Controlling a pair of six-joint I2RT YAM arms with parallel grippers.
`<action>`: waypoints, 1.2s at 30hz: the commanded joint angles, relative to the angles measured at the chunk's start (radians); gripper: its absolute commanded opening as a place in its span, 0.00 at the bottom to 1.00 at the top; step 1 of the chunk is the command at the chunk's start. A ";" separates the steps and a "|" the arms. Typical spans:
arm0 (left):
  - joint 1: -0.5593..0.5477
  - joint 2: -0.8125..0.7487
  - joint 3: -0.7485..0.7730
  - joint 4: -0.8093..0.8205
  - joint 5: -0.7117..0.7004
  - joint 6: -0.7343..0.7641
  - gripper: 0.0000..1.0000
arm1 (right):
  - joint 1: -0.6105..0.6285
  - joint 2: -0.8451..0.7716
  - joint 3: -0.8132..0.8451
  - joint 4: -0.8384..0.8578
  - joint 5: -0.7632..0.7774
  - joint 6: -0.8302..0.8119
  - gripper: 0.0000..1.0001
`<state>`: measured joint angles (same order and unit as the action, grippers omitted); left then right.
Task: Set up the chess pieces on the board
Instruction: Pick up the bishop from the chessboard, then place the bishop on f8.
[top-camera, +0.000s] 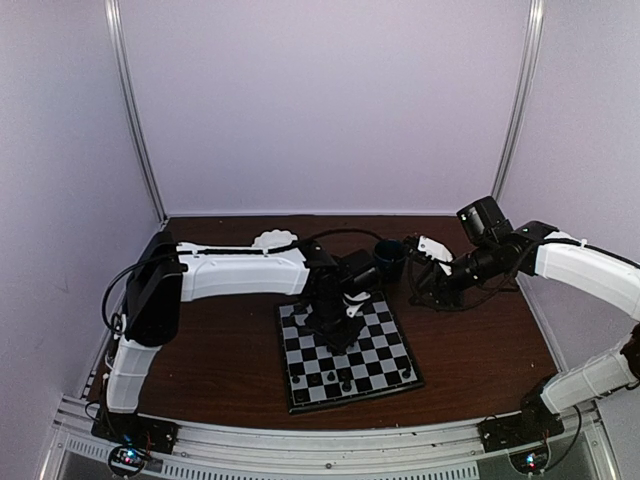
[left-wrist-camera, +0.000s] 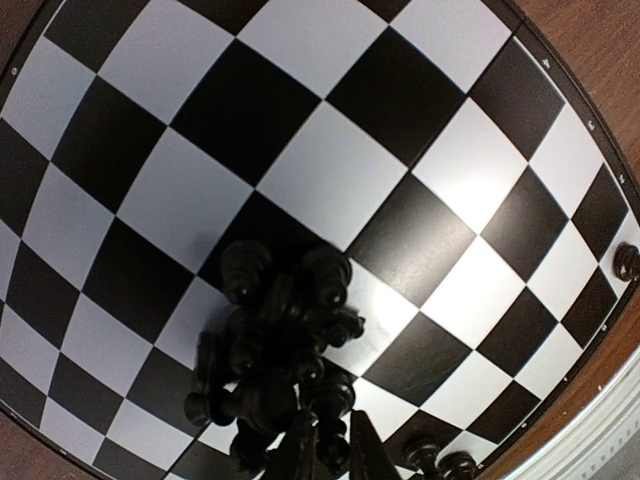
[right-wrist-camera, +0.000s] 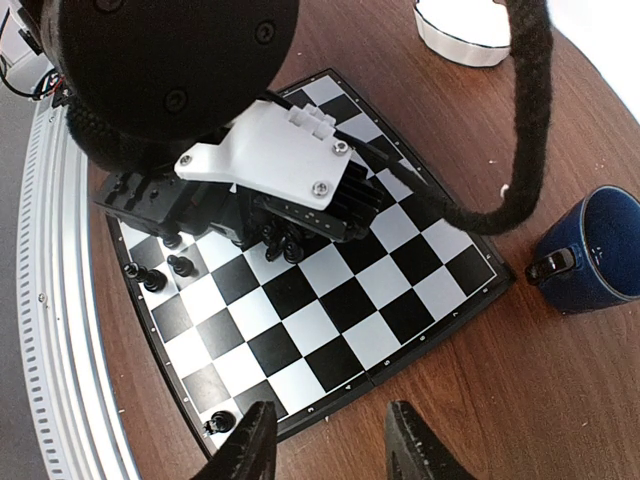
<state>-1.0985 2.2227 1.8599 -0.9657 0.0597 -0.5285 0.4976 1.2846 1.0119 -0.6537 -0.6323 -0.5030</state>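
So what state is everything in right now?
Black-and-white checked chessboard: lying flat.
Tiny black chess pieces: mostly heaped together on board, few standing at edges.
Dark blue mug: upright, looks empty.
White scalloped bowl: upright.
Left gripper: down in heap, grip unclear.
Right gripper: open, empty.

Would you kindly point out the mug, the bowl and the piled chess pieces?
mug (right-wrist-camera: 610, 240), right wrist view, inside.
bowl (right-wrist-camera: 462, 30), right wrist view, outer wall.
chess pieces (left-wrist-camera: 285, 350), left wrist view, pile's middle.
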 joint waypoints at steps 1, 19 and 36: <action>0.009 0.013 0.031 0.019 0.024 0.021 0.11 | -0.006 -0.008 -0.009 0.008 -0.007 -0.013 0.39; -0.044 -0.125 0.014 0.021 0.080 0.132 0.08 | -0.007 -0.004 -0.007 0.008 -0.009 -0.014 0.39; -0.136 -0.073 0.069 0.017 0.157 0.173 0.08 | -0.007 -0.002 -0.006 0.008 -0.004 -0.013 0.39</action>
<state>-1.2209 2.1422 1.8946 -0.9604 0.1925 -0.3824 0.4976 1.2846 1.0115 -0.6540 -0.6323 -0.5171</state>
